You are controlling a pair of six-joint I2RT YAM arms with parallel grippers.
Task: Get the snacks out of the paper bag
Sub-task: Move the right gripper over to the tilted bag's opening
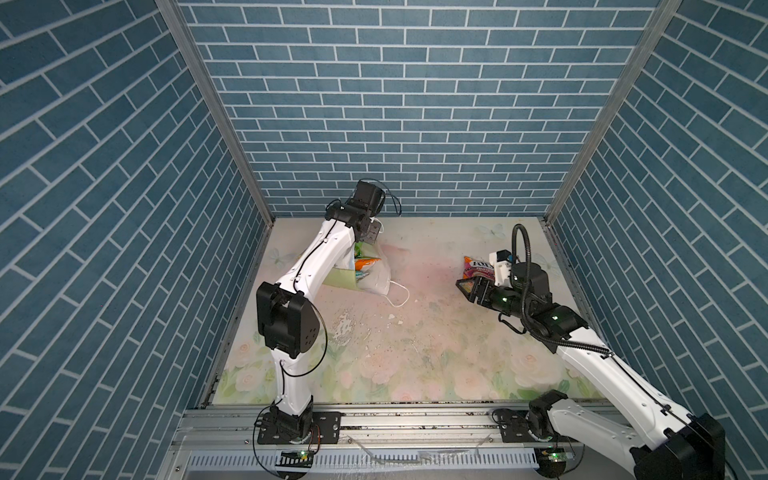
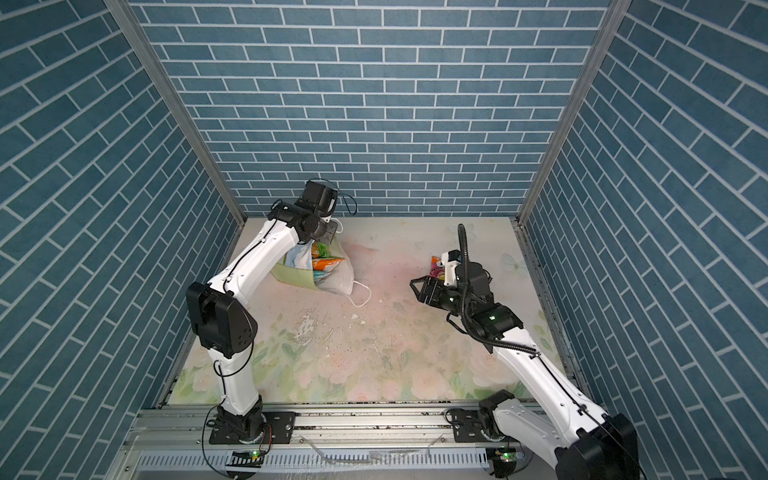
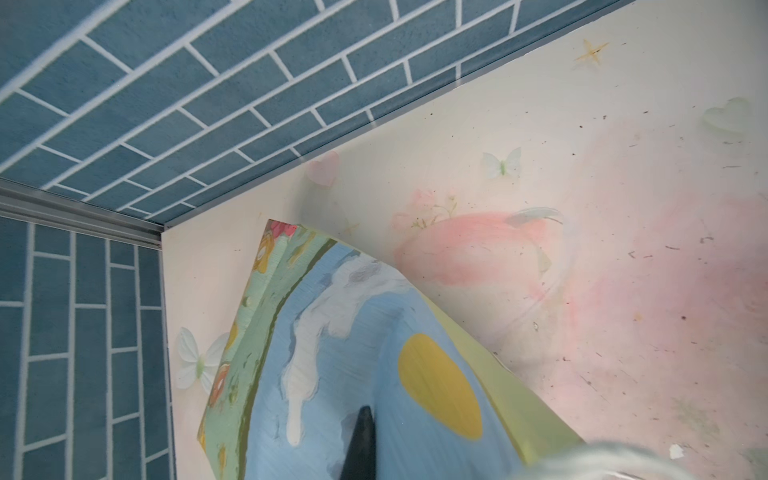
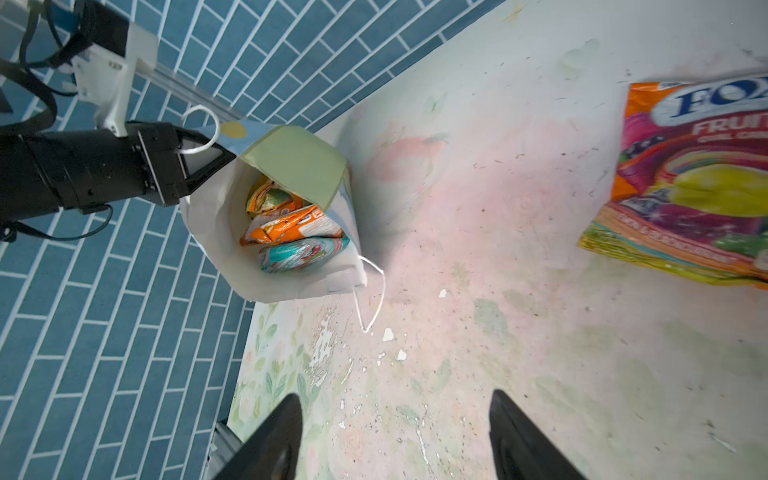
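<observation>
The paper bag [image 1: 376,278] [image 2: 338,279] stands tilted at the back left, its white inside [image 4: 216,232] facing my right wrist camera. My left gripper [image 1: 371,237] [image 2: 328,232] [image 4: 222,158] is shut on the bag's upper rim. One dark finger [image 3: 360,444] lies against the sky-blue print [image 3: 332,353]. Inside lie three snacks: an orange-green packet [image 4: 270,197], an orange one [image 4: 291,226] [image 1: 368,262] and a teal one [image 4: 299,255]. A multicolour FOX'S packet [image 4: 690,183] [image 1: 478,268] [image 2: 436,268] lies on the table at the right. My right gripper [image 1: 465,289] [image 2: 417,286] [image 4: 395,401] hovers open and empty beside it.
A white cord handle [image 4: 374,299] [image 1: 401,295] trails from the bag's mouth onto the floral table [image 1: 415,332]. Blue brick walls [image 1: 374,104] close in on three sides, and the bag sits near the back left corner [image 3: 162,226]. A metal rail [image 1: 395,419] runs along the front.
</observation>
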